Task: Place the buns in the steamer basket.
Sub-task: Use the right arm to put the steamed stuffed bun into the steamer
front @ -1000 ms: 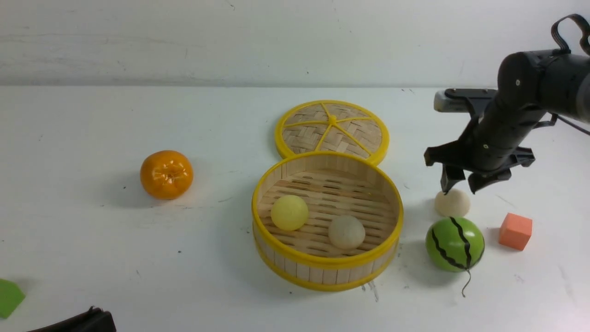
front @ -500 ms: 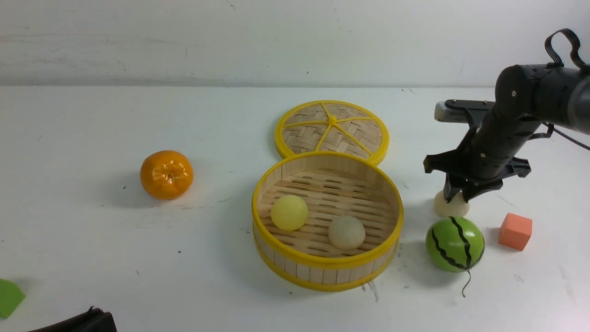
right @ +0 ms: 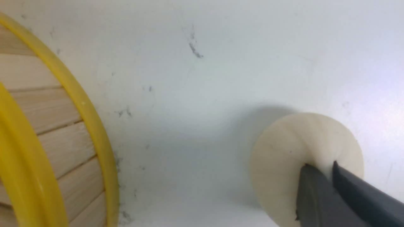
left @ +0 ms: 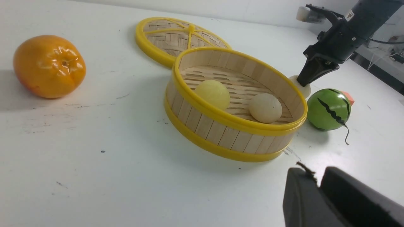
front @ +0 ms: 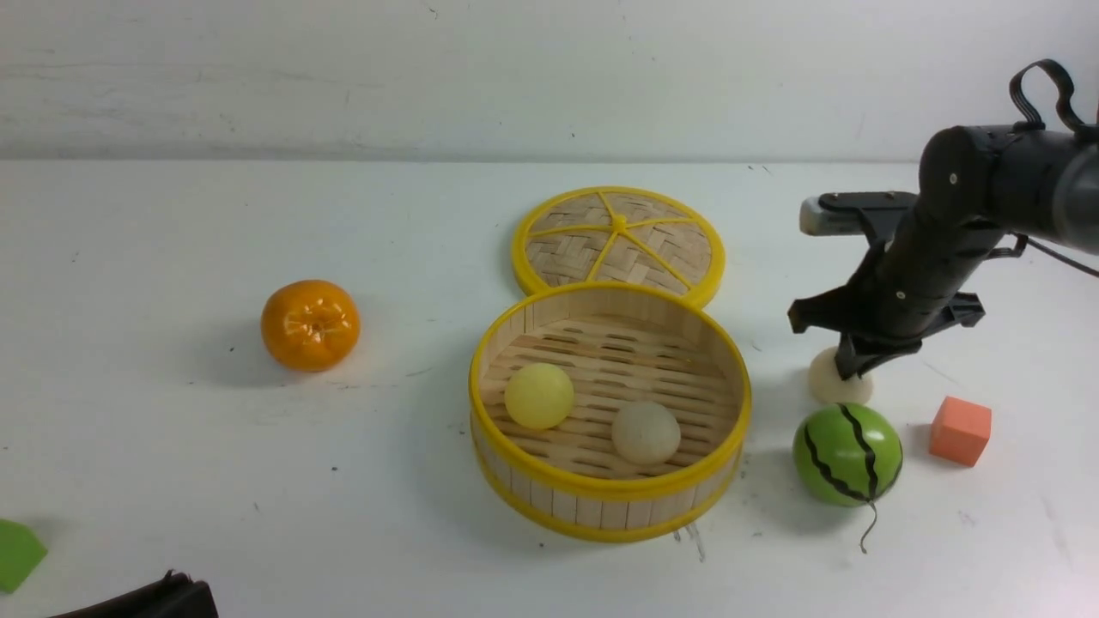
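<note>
From my station I have the right gripper (right: 328,167) clenched on the cream-white, smooth, dome-shaped bun (right: 281,157), its fingertips pinching a fold of the surface. That bun sits on the white bench (front: 386,515), outside the round bamboo steamer basket (front: 610,489) with yellow rims, to its right. The pale yellow domed bun (front: 539,396) and a second cream-white domed bun (front: 646,433) rest apart on the basket's slatted floor.

My left gripper (left: 319,179) hangs well to the left of the basket, on the near side; I can't tell whether its jaws are parted or together.

Just in front of the pinched bun I see the green ball with black stripes (front: 847,455), with a small orange-red block (front: 961,431) to its right. The flat woven yellow-rimmed lid (front: 558,257) lies behind the basket, and the glossy orange tangerine (front: 310,325) sits well apart to the left.
</note>
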Controlling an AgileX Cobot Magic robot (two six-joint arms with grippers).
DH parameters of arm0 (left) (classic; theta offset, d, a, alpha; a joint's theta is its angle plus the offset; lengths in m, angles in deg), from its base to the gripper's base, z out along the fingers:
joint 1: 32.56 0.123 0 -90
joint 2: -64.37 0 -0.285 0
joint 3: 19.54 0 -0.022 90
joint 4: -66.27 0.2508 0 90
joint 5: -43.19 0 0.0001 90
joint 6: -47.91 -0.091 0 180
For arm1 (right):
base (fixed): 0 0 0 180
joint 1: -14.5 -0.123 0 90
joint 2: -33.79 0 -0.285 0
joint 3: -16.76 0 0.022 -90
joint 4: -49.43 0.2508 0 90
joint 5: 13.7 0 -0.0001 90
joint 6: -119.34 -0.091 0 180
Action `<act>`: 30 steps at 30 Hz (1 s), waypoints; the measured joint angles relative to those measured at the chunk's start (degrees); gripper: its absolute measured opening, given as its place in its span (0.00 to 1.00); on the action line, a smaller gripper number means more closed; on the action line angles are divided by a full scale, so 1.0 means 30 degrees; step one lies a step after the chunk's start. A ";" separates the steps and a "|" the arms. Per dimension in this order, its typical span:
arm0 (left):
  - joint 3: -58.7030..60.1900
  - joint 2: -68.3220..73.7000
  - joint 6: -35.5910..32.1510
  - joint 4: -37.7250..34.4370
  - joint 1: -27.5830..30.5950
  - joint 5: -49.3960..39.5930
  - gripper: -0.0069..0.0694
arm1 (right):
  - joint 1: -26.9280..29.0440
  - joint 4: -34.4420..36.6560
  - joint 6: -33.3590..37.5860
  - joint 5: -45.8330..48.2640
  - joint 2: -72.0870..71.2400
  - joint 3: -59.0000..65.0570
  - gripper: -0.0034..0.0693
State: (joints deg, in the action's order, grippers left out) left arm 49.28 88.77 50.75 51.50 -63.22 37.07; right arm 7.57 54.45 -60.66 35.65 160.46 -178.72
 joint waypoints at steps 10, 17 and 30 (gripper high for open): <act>0.0000 0.0000 0.0000 0.0000 0.0000 0.0000 0.21 | -0.2653 0.3999 0.2901 -0.0386 -0.3167 0.0000 0.05; 0.0000 0.0000 0.0000 0.0000 0.0000 0.0000 0.21 | -0.4778 0.5134 0.3406 -0.3518 -0.1555 0.0000 0.07; 0.0000 0.0000 0.0000 0.0000 0.0000 0.0000 0.22 | -0.4925 0.5183 0.3419 -0.4166 -0.0853 0.0000 0.63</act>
State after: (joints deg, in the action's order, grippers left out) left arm 49.28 88.77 50.75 51.50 -63.22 37.07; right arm -7.20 70.00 -50.40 23.16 157.90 -178.73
